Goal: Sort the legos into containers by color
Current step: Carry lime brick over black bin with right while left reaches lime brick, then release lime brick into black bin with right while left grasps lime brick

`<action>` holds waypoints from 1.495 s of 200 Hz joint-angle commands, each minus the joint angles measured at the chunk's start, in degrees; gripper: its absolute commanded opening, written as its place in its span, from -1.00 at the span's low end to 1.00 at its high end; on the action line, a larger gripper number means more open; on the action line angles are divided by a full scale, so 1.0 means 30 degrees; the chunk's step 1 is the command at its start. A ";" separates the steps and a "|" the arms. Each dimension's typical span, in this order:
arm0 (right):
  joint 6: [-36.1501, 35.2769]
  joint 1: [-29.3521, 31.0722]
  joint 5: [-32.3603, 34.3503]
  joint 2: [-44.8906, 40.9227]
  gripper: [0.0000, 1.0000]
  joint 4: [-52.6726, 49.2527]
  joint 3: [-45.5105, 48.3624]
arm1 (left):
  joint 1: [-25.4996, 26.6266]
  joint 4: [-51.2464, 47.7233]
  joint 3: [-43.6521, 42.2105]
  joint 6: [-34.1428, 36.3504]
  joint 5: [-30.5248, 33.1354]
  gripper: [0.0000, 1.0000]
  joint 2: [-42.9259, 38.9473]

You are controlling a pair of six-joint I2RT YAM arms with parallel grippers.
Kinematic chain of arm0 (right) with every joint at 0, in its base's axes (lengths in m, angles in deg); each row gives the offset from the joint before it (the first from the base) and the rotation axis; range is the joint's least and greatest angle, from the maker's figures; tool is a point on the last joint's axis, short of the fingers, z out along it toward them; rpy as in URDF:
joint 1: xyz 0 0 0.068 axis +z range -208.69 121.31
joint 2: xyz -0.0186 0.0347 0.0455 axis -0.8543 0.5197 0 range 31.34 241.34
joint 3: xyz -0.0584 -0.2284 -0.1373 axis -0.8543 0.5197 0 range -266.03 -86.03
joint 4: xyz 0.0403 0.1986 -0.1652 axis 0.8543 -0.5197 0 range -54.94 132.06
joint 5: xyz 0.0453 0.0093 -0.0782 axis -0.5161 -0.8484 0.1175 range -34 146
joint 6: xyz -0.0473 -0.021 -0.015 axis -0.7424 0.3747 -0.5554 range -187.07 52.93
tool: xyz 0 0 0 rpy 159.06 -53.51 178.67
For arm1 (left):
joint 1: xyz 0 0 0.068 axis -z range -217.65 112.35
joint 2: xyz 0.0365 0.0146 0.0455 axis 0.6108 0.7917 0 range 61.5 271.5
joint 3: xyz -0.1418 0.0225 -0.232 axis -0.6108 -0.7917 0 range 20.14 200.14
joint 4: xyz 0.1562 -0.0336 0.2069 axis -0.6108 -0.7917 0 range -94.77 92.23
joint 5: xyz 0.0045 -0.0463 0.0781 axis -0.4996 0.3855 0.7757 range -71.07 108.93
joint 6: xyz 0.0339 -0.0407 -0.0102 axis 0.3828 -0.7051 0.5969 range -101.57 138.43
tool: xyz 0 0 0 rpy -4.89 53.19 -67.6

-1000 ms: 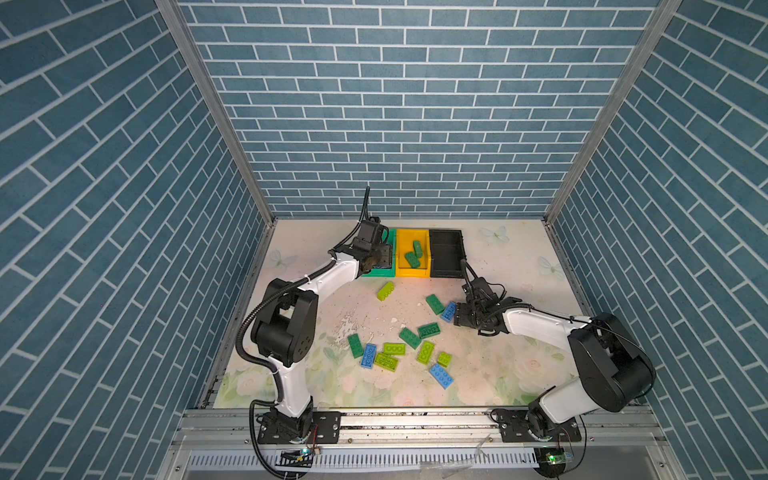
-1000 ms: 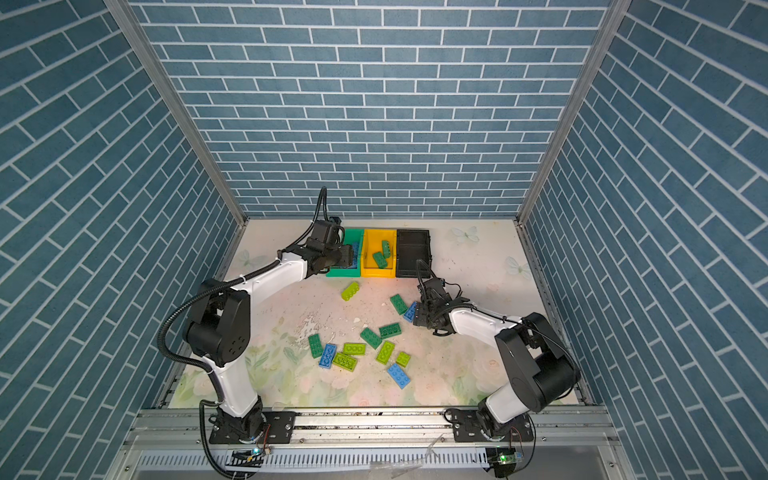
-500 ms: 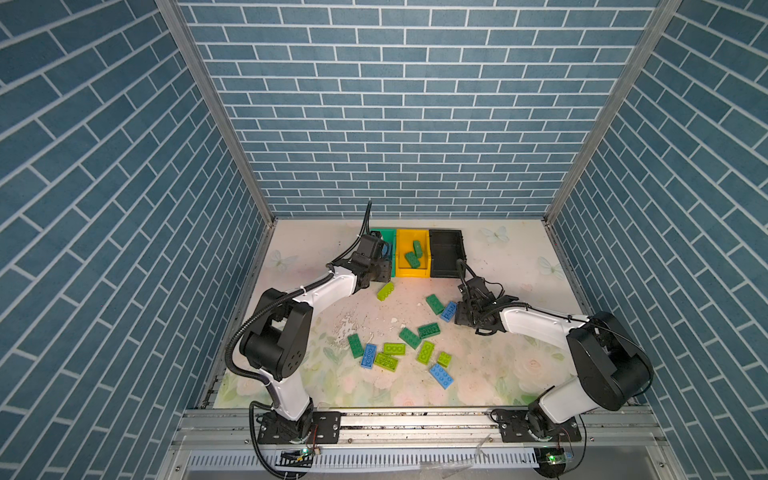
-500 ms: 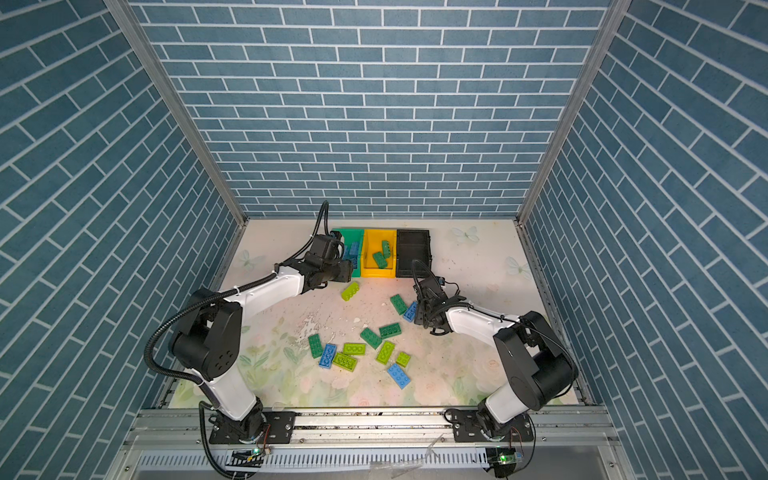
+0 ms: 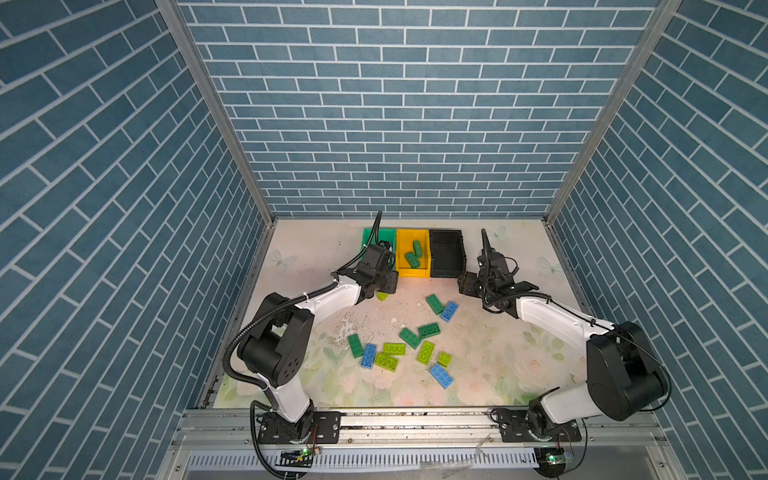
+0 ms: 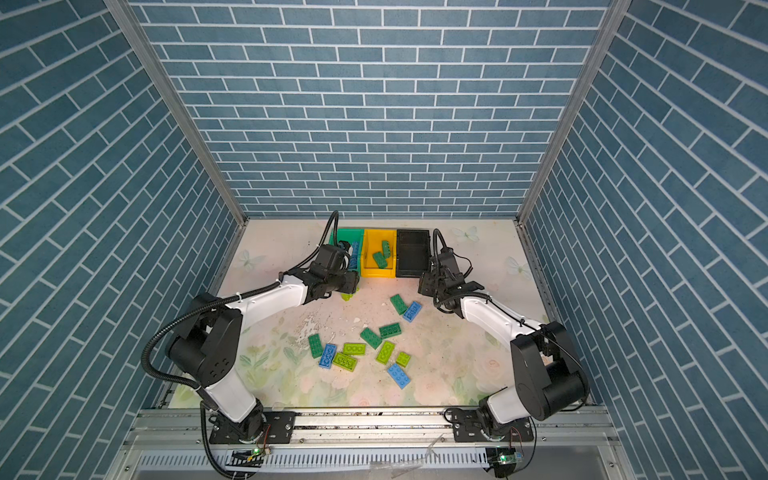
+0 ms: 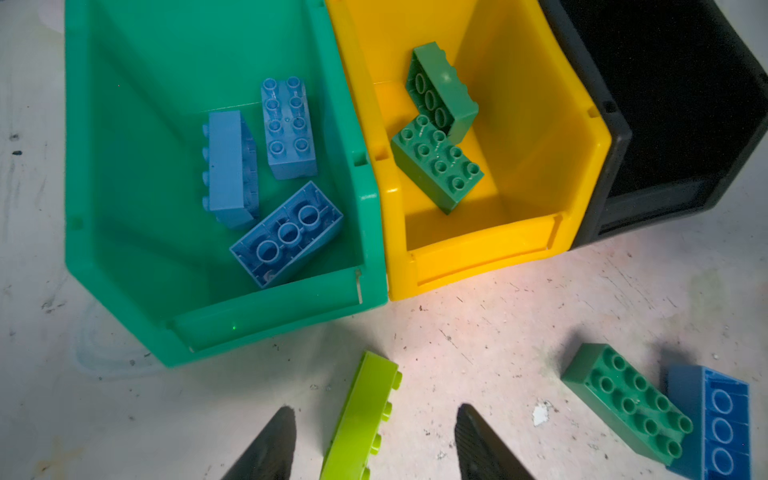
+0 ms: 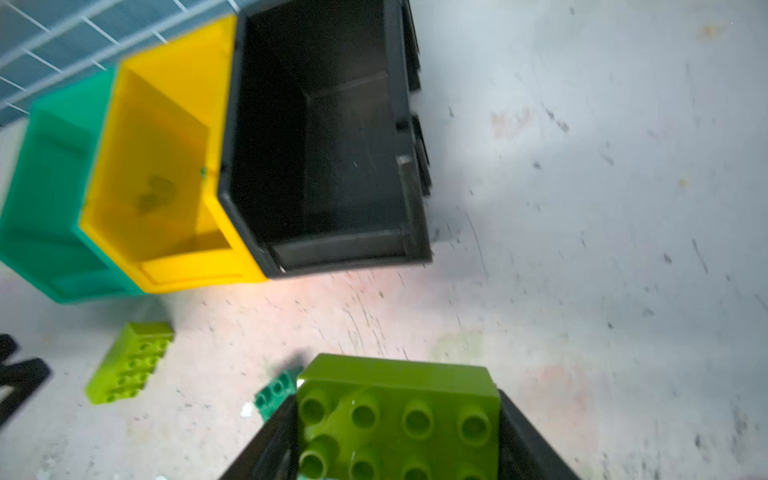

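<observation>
The three containers stand side by side at the back. The green container (image 7: 266,316) holds three light blue legos (image 7: 286,124). The yellow container (image 7: 478,257) holds two dark green legos (image 7: 436,166). No lego shows in the black container (image 5: 446,249). My left gripper (image 7: 374,409) is open just in front of the green container. A lime lego (image 7: 365,419) lies on its side on the table below its fingers, which do not touch it. My right gripper (image 8: 397,405) is shut on another lime lego (image 8: 395,382), off the front right corner of the black container (image 8: 332,257).
Loose legos lie mid-table: a dark green one (image 5: 435,304) touching a blue one (image 5: 449,311), and nearer the front a cluster of several in lime, dark green and blue (image 5: 395,349). Brick-patterned walls close the back and both sides.
My left gripper has drawn back from over the green container to hover above the lime lego on the table. My right gripper has closed on a lime lego and moved toward the black container.
</observation>
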 commanded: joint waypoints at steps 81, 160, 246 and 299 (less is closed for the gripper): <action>0.0728 -0.0992 -0.3089 0.4604 -0.18 0.4101 -0.4198 | 0.1084 -0.0727 -0.0419 0.0907 0.1632 0.27 -0.0493; 0.1725 -0.1409 -0.3997 0.7236 0.02 0.4435 -0.6133 | 0.1075 -0.0485 -0.1369 0.0903 0.2138 0.27 -0.0071; 0.1100 -0.1510 -0.3729 0.6232 0.55 0.4319 -0.5933 | 0.1040 -0.0337 -0.0800 0.1023 0.2247 0.24 0.1533; 0.0837 -0.1524 -0.4012 0.5707 0.63 0.4125 -0.5611 | 0.0961 -0.0136 -0.0171 0.1020 0.2276 0.15 0.2409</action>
